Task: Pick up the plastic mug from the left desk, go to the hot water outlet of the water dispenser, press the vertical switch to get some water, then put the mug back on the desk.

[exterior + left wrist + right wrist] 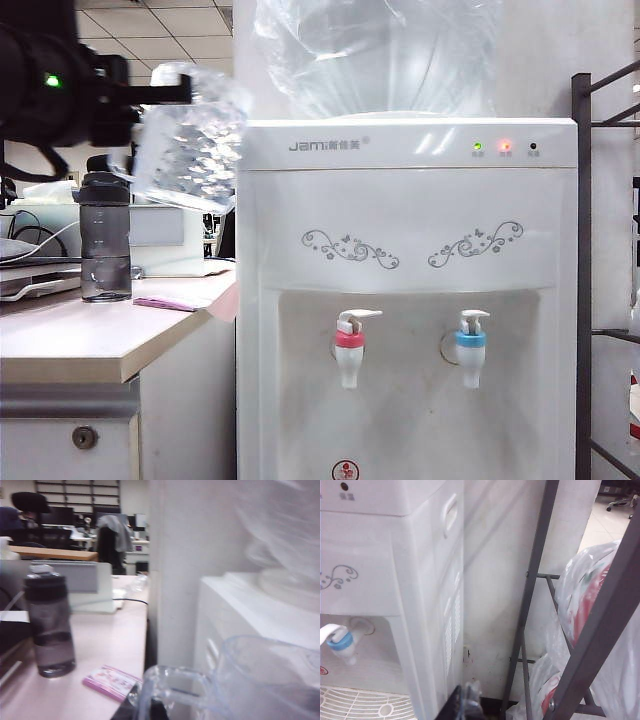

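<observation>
My left gripper is shut on the handle of the clear plastic mug, holding it tilted in the air above the left desk, beside the top left corner of the water dispenser. In the left wrist view the mug fills the near corner, and only a dark sliver of the gripper shows behind its handle. The hot water outlet with its red-pink collar and white vertical switch sits lower, to the right of the mug. My right gripper is shut and empty beside the dispenser's side wall.
A smoky-grey bottle and a pink booklet stand on the desk. The blue-collared tap is right of the red one. A grey metal rack holding plastic bags stands right of the dispenser. A large clear bottle tops it.
</observation>
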### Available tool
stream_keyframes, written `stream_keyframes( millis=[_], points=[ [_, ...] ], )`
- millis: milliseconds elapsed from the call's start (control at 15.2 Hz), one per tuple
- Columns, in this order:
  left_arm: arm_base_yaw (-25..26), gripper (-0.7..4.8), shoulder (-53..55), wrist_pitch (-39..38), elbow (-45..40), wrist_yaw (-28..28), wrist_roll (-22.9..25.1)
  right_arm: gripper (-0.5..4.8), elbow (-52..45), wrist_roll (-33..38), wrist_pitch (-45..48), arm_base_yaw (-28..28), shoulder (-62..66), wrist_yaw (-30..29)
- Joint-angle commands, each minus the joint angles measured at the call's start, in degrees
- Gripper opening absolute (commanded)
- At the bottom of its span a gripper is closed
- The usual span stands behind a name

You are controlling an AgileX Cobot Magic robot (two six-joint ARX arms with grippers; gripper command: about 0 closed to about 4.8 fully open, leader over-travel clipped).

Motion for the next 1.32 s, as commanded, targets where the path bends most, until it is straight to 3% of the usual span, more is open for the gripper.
stream_keyframes(
  millis=[66,593,1318],
  points=[
    [6.58,-0.06,-2.36,2.58,0.35,0.02,-0.61,-0.05,0.22,-0.17,0.61,0.04,0.0,-0.07],
    [18.32,-0.06,0.13,0.94,0.37,-0.15,-0.61,-0.05,0.22,-0.17,0.61,0.04,0.0,-0.09],
    [18.38,-0.06,8.79,0.98,0.61,-0.17,-0.61,-0.05,0.22,-0.17,0.61,0.04,0.0,-0.09]
  ],
)
